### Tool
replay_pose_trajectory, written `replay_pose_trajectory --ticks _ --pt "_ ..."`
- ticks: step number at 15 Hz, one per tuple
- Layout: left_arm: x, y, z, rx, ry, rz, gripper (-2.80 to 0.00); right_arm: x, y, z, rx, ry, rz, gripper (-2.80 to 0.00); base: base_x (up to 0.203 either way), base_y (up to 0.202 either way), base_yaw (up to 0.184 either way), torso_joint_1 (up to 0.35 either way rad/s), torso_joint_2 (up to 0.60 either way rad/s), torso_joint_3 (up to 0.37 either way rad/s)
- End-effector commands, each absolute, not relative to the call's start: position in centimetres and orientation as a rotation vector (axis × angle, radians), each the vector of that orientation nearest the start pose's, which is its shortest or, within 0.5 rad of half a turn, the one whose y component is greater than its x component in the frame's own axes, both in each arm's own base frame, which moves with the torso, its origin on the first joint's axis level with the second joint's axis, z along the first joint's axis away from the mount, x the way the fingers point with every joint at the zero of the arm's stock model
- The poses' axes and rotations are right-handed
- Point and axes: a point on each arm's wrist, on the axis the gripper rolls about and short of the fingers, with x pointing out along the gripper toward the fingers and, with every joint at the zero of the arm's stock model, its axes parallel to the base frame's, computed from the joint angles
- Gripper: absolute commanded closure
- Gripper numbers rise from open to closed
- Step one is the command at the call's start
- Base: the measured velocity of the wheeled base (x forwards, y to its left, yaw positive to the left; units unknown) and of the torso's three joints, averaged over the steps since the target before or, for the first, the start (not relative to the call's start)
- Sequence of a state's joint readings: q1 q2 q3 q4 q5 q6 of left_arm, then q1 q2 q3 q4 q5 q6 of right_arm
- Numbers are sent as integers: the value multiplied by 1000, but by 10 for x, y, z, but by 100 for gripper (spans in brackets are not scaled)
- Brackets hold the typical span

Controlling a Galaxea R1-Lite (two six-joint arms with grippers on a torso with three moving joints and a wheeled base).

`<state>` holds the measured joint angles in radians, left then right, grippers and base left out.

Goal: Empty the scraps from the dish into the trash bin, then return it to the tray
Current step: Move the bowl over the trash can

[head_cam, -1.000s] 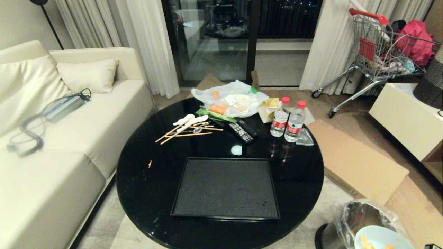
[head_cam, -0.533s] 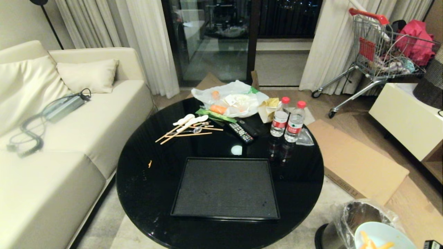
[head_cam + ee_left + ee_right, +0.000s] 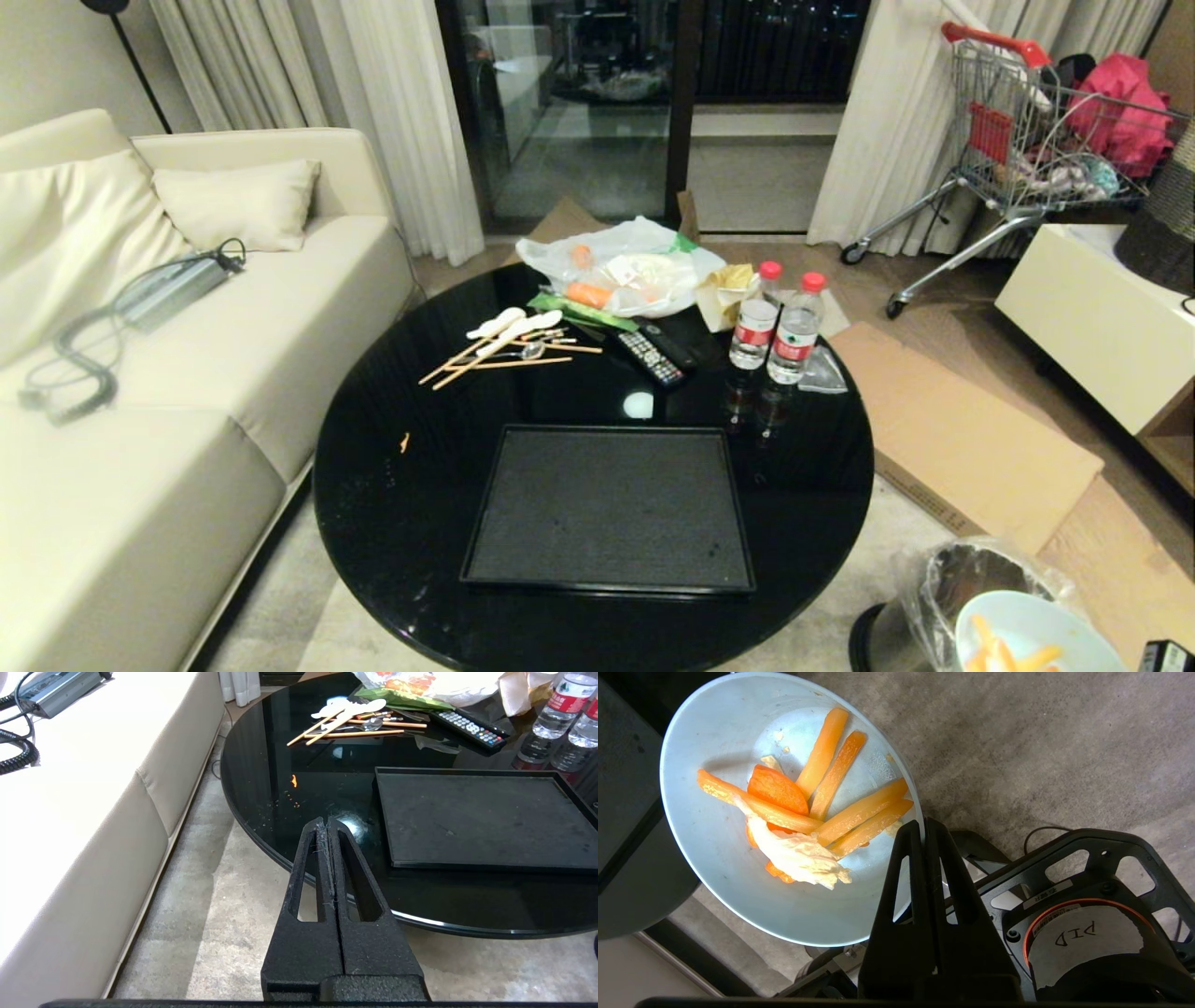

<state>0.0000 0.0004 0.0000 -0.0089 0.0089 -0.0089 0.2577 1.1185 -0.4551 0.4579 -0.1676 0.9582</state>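
Observation:
The dish (image 3: 1036,630), a pale bluish bowl (image 3: 738,868), hangs at the lower right of the head view, just beside the metal trash bin (image 3: 962,579) with its clear bag. Orange and pale scraps (image 3: 808,807) lie inside it. My right gripper (image 3: 923,826) is shut on the dish's rim, one finger inside and one outside. The black tray (image 3: 607,506) sits bare on the round black table (image 3: 392,523) and shows too in the left wrist view as the tray (image 3: 476,816). My left gripper (image 3: 327,822) is shut on nothing, parked low beside the table's near edge.
Chopsticks and spoons (image 3: 509,341), a remote (image 3: 653,355), two water bottles (image 3: 775,322) and a plastic bag of food (image 3: 625,271) crowd the table's far side. A cream sofa (image 3: 140,392) stands left, flattened cardboard (image 3: 962,429) lies on the floor right, a shopping cart (image 3: 1018,140) behind.
The dish has tipped slightly by the bin, showing more of its scraps. The left arm and the table's things are unmoved.

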Motion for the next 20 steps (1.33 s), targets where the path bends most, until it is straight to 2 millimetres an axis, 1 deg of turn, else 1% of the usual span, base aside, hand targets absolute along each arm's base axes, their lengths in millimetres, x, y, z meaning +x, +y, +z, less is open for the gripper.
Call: replay_pose_trajectory --ticks 1,14,20 --pt "-23 0 76 -9 -9 9 0 95 21 130 629 1026 -448 0 0 0 0 0 0 0" --pt "-23 0 76 -9 -9 9 0 96 21 127 625 1040 -457 0 0 0 0 0 0 0" --pt "-23 0 76 -9 -9 9 0 101 23 126 641 1026 -457 0 -2 9 -148 0 3 2"
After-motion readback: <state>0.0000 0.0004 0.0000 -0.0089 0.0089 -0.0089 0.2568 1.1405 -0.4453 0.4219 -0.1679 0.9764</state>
